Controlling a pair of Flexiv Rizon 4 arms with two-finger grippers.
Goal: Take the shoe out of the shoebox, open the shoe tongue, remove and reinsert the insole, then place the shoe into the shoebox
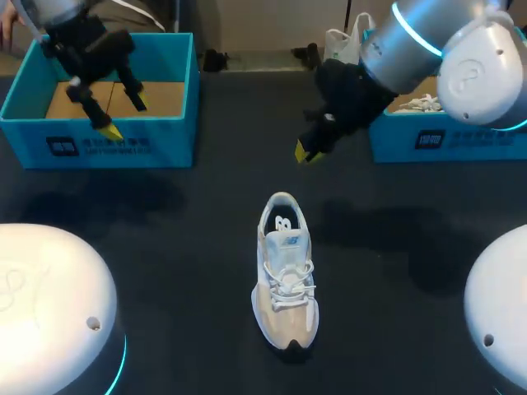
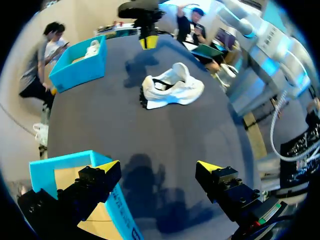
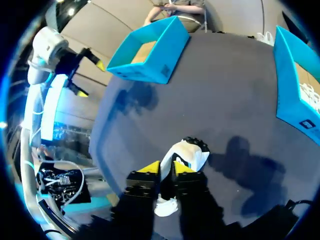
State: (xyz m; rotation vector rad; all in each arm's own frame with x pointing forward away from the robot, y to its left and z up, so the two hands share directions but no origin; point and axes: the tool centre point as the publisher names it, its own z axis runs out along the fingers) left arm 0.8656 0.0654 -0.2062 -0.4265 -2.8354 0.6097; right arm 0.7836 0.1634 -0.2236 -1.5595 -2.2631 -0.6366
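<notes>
A white and beige sneaker (image 1: 286, 271) stands upright mid-table, heel toward the far side, laces tied. The left wrist view shows the sneaker (image 2: 172, 90) far ahead of the fingers. My right gripper (image 1: 306, 152) hangs above the table just behind the heel, apart from it, its yellow tips nearly together with nothing between them. In its own view the right gripper (image 3: 166, 168) has the sneaker (image 3: 192, 152) below and beyond it. My left gripper (image 1: 123, 115) stands open over the left blue shoebox (image 1: 165, 144), holding nothing; its own view shows the left gripper (image 2: 159, 166) spread wide above the shoebox's corner (image 2: 50, 170).
A second blue box (image 1: 461, 144) at the back right holds another white shoe (image 1: 420, 104). Cardboard lines the left box's floor (image 1: 160, 99). White arm bases (image 1: 49, 296) (image 1: 502, 313) stand at the two near corners. Dark tabletop surrounds the sneaker.
</notes>
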